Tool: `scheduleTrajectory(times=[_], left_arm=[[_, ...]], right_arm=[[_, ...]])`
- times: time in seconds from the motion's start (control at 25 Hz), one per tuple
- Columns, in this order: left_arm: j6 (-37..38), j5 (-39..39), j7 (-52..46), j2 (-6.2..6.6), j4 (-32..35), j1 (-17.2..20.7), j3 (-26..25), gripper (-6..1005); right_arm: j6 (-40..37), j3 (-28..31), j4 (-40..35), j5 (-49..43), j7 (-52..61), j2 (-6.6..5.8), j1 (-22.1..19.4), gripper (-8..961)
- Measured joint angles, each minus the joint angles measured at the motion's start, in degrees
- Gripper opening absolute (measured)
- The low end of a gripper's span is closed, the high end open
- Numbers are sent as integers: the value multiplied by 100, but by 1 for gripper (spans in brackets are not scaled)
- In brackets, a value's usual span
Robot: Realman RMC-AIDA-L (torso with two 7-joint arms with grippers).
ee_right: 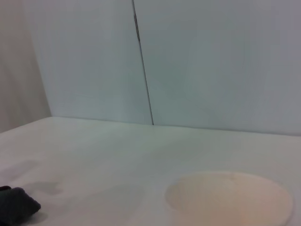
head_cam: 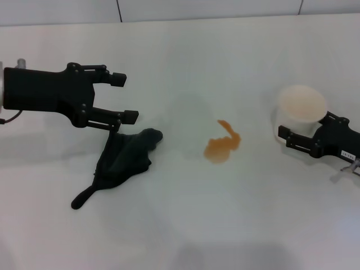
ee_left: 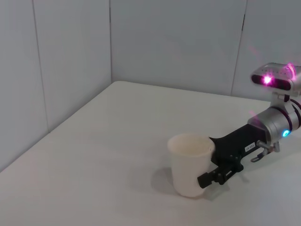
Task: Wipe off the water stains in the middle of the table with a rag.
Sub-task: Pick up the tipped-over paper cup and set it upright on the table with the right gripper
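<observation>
The left gripper (head_cam: 125, 97) hovers with its jaws spread wide and empty, its lower finger just above the dark rag (head_cam: 121, 161), which lies crumpled on the table (head_cam: 180, 236) toward its left edge. To grasp well, it should likely drop onto the bunched middle, not the thin tail. The water stains (head_cam: 223, 146) sit mid-table, apart from the rag. The right gripper (head_cam: 293, 130) is open beside a paper cup (head_cam: 301, 110) near the right edge.

Smooth glossy white table (head_cam: 185, 236), soft matt dark cloth rag (head_cam: 121, 160), translucent orange-brown water stains (head_cam: 222, 146), matt paper cup (head_cam: 301, 109)
</observation>
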Motion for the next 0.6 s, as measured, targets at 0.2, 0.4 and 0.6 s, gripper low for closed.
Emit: scheduleTrajectory(times=[0.2, 0.4, 0.6], left_arm=[[2, -1, -3, 3, 0, -9, 1, 812], [11, -3, -7, 2, 0, -9, -13, 811], [12, -7, 5, 5, 0, -9, -14, 809]], right_arm=[[-4, -34, -5, -56, 72, -2, -4, 795], [-37, -43, -51, -67, 133, -28, -82, 845], [-99, -14, -314, -69, 165, -38, -329, 846]])
